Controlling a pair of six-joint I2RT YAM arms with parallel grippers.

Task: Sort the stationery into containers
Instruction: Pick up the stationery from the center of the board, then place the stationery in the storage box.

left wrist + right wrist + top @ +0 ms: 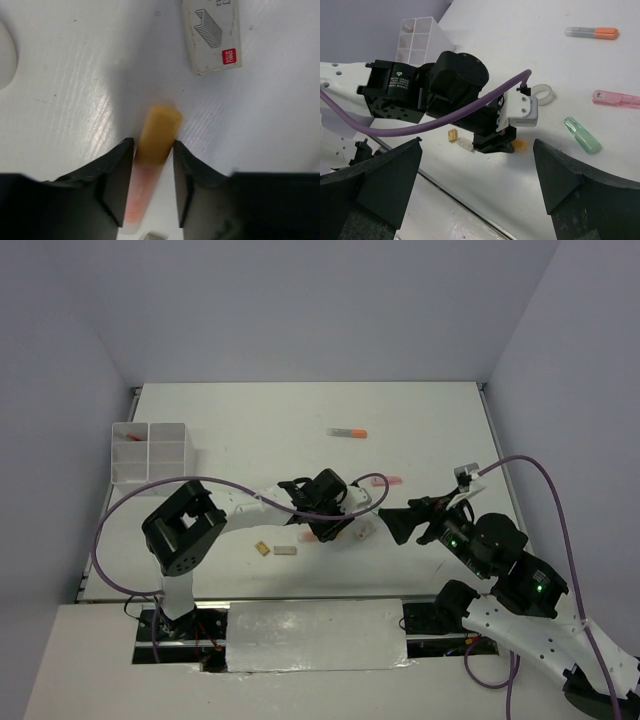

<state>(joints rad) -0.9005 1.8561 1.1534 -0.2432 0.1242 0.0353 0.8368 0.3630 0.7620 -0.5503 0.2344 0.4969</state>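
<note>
Left gripper [153, 145] jaws clamped on the yellow-capped marker [159, 131], which lies flat on the table [75, 100]. Staple box [215, 35] is just ahead-right, not touching. Right gripper [480, 185] is spread wide, empty, facing it. Divided container [150, 452] is well apart from the left gripper.

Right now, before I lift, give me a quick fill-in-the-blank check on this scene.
The tool clamping the marker belongs to the ____ arm.
The right tool stands ____, holding nothing.
The item inside the container is coloured ____.
Missing words: left; open; red.
</note>
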